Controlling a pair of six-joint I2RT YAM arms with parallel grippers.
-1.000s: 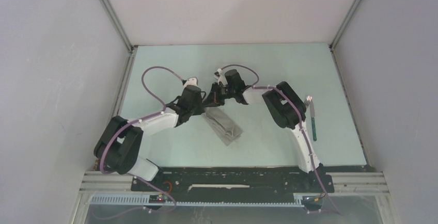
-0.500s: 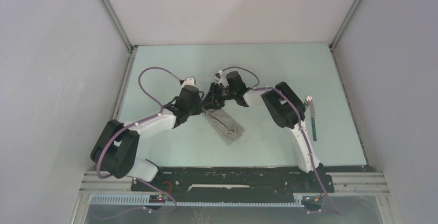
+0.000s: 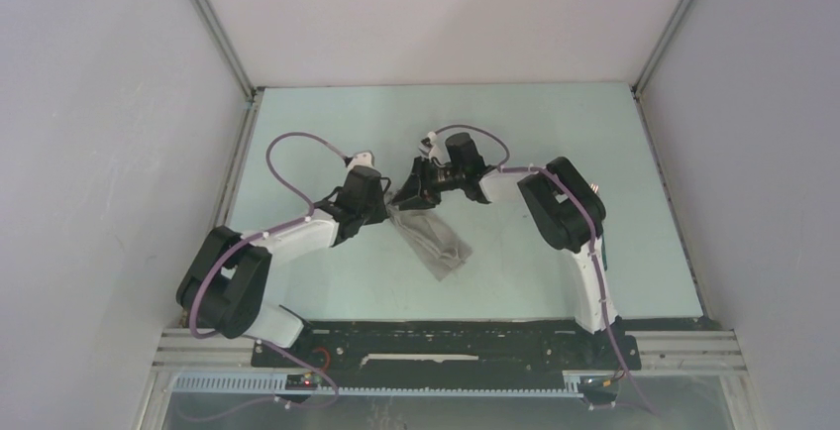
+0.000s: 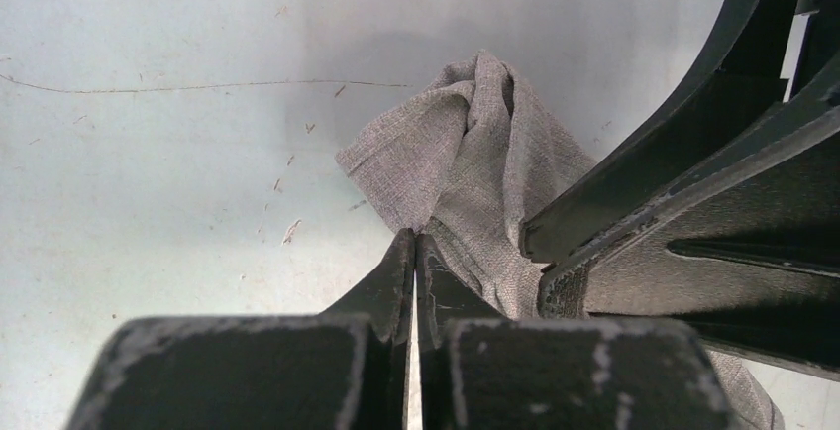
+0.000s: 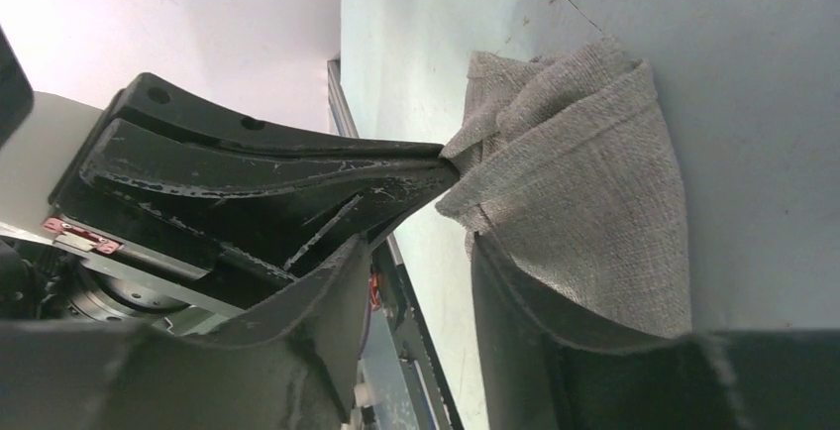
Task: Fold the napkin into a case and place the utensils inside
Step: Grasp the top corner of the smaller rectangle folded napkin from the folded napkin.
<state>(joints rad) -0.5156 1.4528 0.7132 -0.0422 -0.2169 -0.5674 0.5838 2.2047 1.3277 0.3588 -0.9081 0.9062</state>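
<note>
The taupe-grey napkin (image 3: pixel 433 242), folded into a narrow case, lies slanted at the table's middle. My left gripper (image 3: pixel 389 209) is shut on the edge of its far end, seen close in the left wrist view (image 4: pixel 414 239). The cloth (image 4: pixel 475 153) rises bunched in front of it. My right gripper (image 3: pixel 409 195) is open at the same end. In the right wrist view (image 5: pixel 421 281) the cloth (image 5: pixel 584 202) lies beyond its right finger (image 5: pixel 535 341). A teal-handled fork (image 3: pixel 603 255) lies on the right, mostly hidden behind my right arm. No pink-handled piece is in view.
The pale green table (image 3: pixel 327 123) has raised rails on the left (image 3: pixel 238 153) and right (image 3: pixel 666 172) and white walls behind. My two grippers stand very close together over the napkin's far end. The arm bases sit on the black bar (image 3: pixel 436 343) at the near edge.
My right arm's elbow swung to the right and now covers most of the fork. The right gripper shifted slightly right and back at the napkin's end. The left gripper kept its hold.
</note>
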